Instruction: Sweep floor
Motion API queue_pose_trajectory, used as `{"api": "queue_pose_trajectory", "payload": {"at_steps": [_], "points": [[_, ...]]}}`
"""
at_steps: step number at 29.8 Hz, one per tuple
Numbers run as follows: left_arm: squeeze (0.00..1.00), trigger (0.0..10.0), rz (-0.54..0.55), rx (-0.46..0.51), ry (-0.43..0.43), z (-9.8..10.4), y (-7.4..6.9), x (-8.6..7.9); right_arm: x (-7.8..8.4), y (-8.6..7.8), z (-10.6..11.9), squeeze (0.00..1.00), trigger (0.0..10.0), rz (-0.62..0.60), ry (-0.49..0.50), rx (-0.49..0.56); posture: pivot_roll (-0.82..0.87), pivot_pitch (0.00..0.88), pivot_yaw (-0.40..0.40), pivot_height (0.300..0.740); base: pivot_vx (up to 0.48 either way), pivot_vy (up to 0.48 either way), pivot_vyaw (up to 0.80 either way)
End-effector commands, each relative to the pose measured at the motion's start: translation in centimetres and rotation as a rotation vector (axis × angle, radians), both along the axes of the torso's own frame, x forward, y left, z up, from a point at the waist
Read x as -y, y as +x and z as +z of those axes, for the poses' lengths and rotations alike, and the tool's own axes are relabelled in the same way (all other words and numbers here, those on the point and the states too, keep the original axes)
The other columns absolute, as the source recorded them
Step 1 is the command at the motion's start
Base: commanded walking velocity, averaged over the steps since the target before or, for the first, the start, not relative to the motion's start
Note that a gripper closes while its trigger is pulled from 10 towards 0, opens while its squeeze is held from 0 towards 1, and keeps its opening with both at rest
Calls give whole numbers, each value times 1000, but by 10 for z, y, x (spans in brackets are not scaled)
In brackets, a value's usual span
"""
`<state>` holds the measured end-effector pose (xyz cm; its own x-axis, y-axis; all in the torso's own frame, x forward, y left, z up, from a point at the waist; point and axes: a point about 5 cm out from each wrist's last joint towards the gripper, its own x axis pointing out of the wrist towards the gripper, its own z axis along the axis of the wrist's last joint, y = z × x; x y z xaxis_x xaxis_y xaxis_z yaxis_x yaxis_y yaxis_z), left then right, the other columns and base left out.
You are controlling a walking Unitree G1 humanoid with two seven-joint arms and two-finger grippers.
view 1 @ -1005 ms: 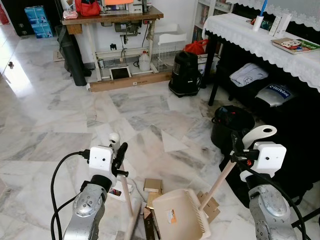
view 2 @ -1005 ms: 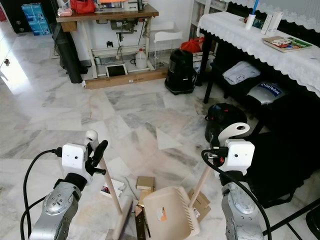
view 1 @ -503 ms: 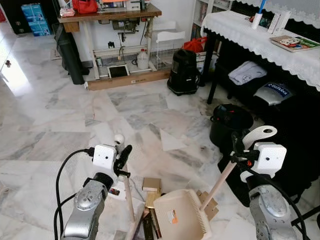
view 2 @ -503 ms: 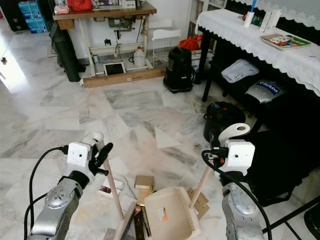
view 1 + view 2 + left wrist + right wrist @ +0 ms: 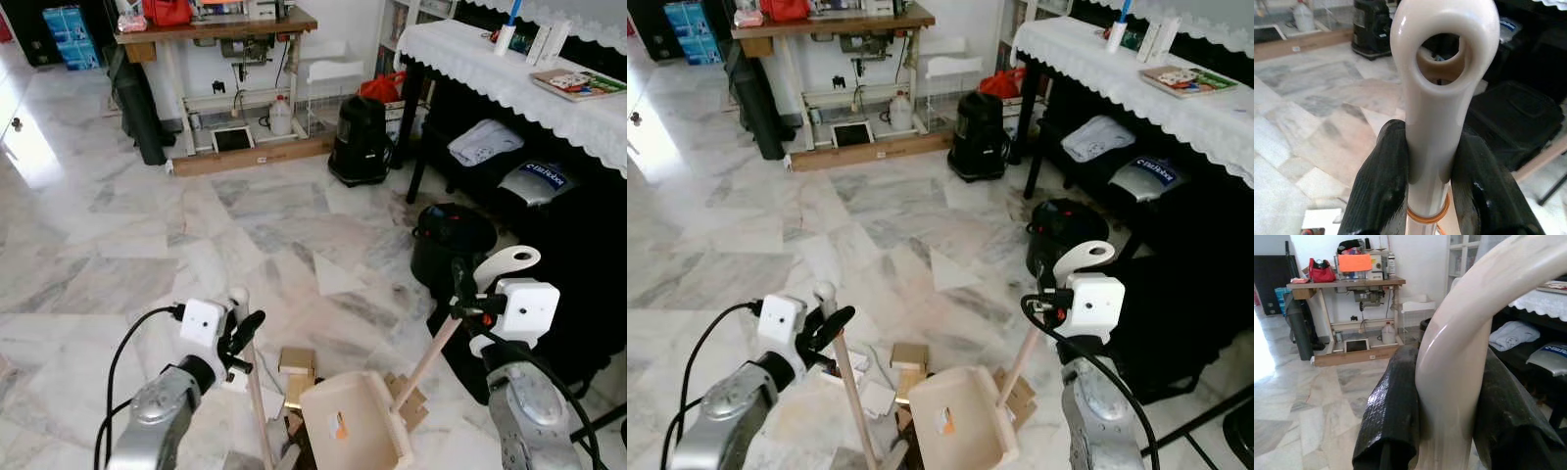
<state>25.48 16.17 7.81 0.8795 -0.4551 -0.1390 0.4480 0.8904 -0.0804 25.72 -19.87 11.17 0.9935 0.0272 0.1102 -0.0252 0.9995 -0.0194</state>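
Down on the marble floor (image 5: 147, 225) just ahead of the robot, scraps of cardboard (image 5: 297, 360) and paper are lying beside the mouth of the cream dustpan (image 5: 353, 426). The left pincer (image 5: 1430, 186) is clamping its two black fingers (image 5: 1382, 188) around the broom handle (image 5: 1435, 112), just under the looped cream end. The right pincer (image 5: 1447, 411) is closed the same way on the dustpan handle (image 5: 1454, 382), whose wooden shaft (image 5: 427, 352) is slanting down to the pan.

Judging from these views, the step in hand is drawing the debris into the pan. To do it well, the pan's front lip should be pressing flat on the floor, with its opening facing the scraps, while the broom head, low at the picture's edge and hard to make out, is pulling them in with short, gentle strokes. Light cardboard is likely to skid or flip past the lip if struck hard. The right arm should be holding the pan steady throughout, since any lift would let pieces slide underneath.
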Motion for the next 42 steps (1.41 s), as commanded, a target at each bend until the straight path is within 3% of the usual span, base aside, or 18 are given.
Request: {"api": "queue_pose_trajectory", "payload": {"at_steps": [1,6,9,12,22,32,42], "points": [[0,10000,-47,-3,-43,6,-2,4,0,2,9,0,10000,6,9,36,-28,0,-32,740,0,0,0],[0,10000,-80,-11,-43,10,-6,2,-2,2,8,0,10000,14,12,34,-24,0,-33,740,0,0,0],[0,10000,59,90,4,26,4,-15,-2,2,8,0,10000,16,13,34,-23,0,-34,740,0,0,0],[0,10000,129,155,22,37,10,-24,-2,3,8,0,10000,16,15,32,-21,0,-35,740,0,0,0],[0,10000,276,297,55,59,21,-39,-2,3,8,0,10000,15,16,35,-25,0,-32,740,0,0,0],[0,10000,264,277,30,48,24,-28,-2,3,8,0,10000,13,15,36,-31,0,-32,740,0,0,0],[0,10000,183,221,3,35,24,-10,-2,2,8,0,10000,14,16,34,-31,0,-35,740,0,0,0]]}}
